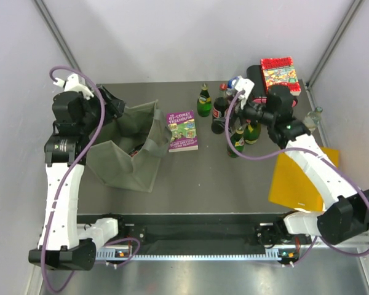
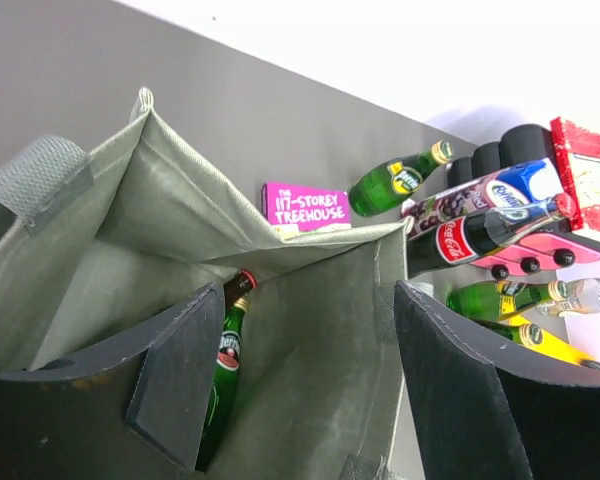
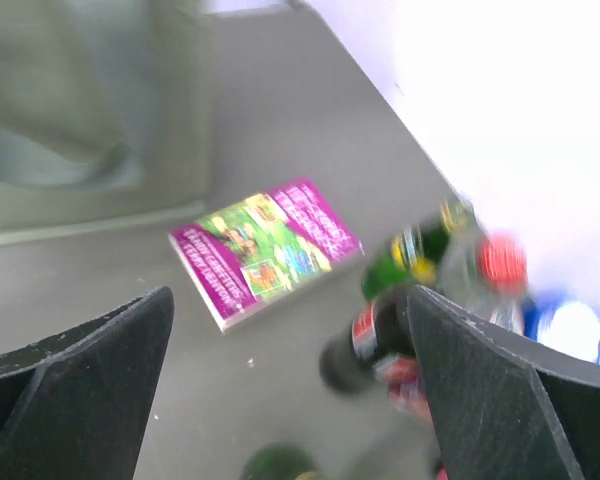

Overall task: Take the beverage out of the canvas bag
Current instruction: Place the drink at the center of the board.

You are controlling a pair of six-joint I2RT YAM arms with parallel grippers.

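The olive canvas bag (image 1: 128, 150) stands at the table's left, its mouth open upward. In the left wrist view, a green Perrier bottle (image 2: 223, 372) lies inside the bag (image 2: 310, 300), with a dark red-capped bottle (image 2: 239, 288) just behind it. My left gripper (image 2: 300, 385) is open at the bag's mouth (image 1: 114, 106), holding nothing. My right gripper (image 1: 240, 104) stands wide open and empty (image 3: 290, 390) among the bottles at the back right. A cola bottle (image 3: 365, 340) stands just beside its right finger (image 3: 480, 400). That view is blurred.
A purple paperback (image 1: 182, 130) lies beside the bag. Several bottles stand at the back right: a green one (image 1: 203, 101), the cola (image 1: 219, 115) and two more green ones (image 1: 237, 140). A red book (image 1: 280, 74) lies behind them, and a yellow sheet (image 1: 304, 178) at the right edge.
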